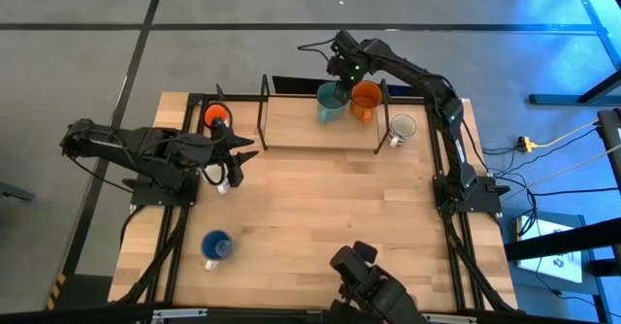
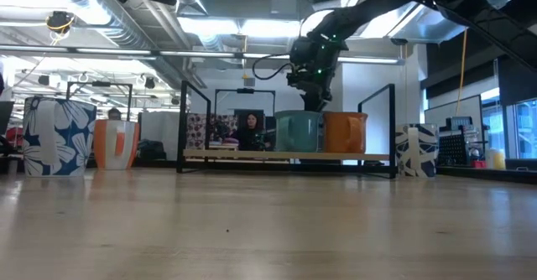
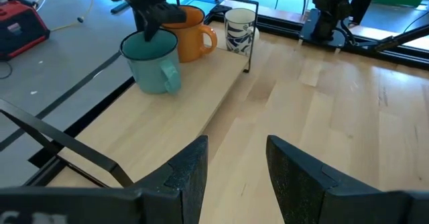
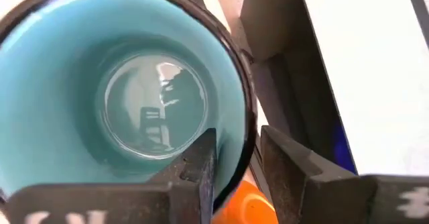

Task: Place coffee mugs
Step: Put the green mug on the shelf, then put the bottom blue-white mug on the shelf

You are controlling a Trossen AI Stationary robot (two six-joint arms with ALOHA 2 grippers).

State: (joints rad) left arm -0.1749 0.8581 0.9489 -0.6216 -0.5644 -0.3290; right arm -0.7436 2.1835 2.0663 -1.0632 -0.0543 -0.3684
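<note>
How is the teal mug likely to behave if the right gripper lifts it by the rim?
The teal mug looks rigid and glazed, its inside reflecting light, so the right gripper, one finger inside the rim and one outside, may slip. A one-sided rim hold will probably let it tilt. The orange mug stands close beside it, so a swing could knock it.

No readable text, label, brand or number on the mugs.

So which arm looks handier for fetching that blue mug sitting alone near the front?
Probably the left. The left gripper is open and free on the blue mug's side, while the right gripper is far off, straddling the teal mug's rim on the shelf.
</note>
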